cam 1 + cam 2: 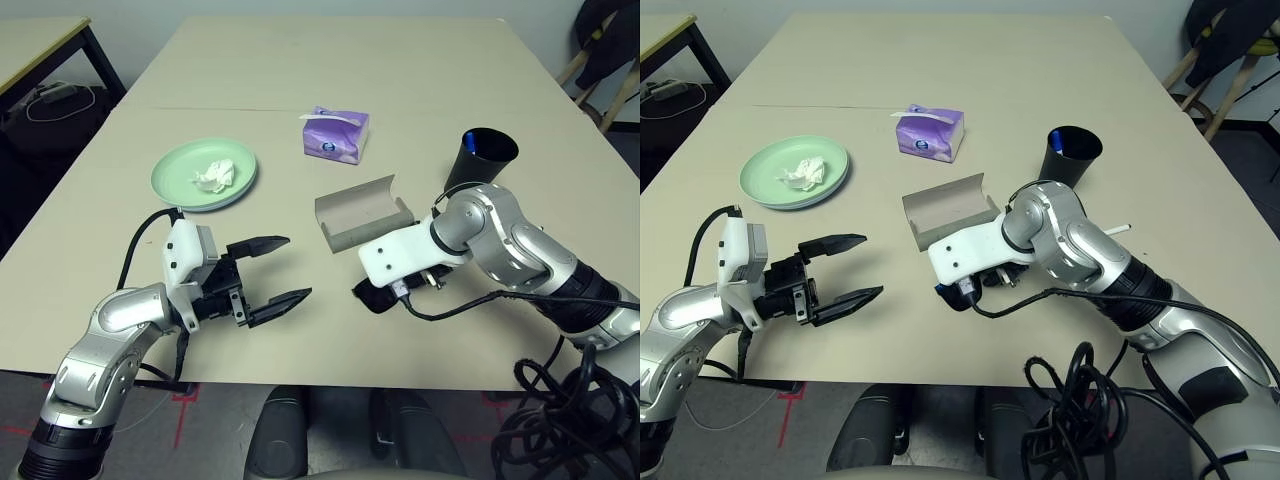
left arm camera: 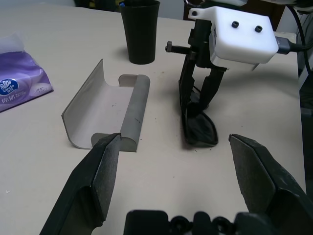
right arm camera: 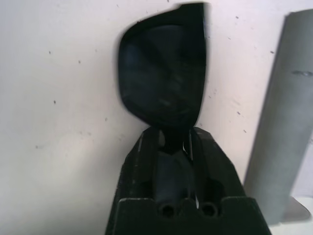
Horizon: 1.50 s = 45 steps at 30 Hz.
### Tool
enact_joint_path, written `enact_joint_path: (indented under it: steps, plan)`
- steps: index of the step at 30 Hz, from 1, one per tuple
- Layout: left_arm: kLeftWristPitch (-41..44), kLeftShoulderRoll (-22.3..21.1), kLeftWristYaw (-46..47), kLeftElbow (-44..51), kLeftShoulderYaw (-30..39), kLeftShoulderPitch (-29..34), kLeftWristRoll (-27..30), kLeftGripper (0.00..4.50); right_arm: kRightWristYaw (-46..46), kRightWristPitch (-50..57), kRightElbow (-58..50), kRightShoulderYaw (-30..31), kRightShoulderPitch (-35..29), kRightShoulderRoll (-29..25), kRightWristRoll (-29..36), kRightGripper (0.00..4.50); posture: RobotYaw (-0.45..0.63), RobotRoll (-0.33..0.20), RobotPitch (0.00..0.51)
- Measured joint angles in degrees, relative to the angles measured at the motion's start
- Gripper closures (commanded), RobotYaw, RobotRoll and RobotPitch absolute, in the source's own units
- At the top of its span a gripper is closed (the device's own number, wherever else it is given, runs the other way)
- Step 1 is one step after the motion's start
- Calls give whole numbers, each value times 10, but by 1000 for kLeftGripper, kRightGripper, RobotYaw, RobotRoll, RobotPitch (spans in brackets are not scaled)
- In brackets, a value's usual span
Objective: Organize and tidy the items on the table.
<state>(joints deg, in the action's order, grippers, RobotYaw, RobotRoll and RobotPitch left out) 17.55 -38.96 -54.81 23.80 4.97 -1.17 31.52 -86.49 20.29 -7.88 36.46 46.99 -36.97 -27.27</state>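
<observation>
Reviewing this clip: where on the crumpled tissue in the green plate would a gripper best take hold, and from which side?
Grip the crumpled white tissue at its raised middle folds, coming from straight above. It lies loose inside the pale green plate, whose raised rim would likely block a level approach from the side.

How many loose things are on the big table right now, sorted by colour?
Green: 1, the plate
White: 2, the crumpled tissue on that plate, and the pen
Purple: 1, the tissue box
Grey: 1, the open glasses case
Black: 2, the cup and the sunglasses
Total: 7
</observation>
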Motion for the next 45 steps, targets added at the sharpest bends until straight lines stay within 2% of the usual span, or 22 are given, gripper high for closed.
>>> enact_joint_path:
  steps: [2,22,33,45]
  plan:
    - [0,0,1,0,0,0,0,0,-3,-1,-2,-4,1,-1,0,3891,207,0,139]
    - [0,4,1,0,-8,-3,0,0,-28,13,4,-11,21,-2,27,4023,197,0,137]
    - [0,6,3,0,-12,-5,0,0,-38,15,14,-17,49,-11,60,4466,197,0,139]
    - [0,8,3,0,-14,-5,0,0,-38,8,65,-36,114,-9,88,4466,197,0,139]
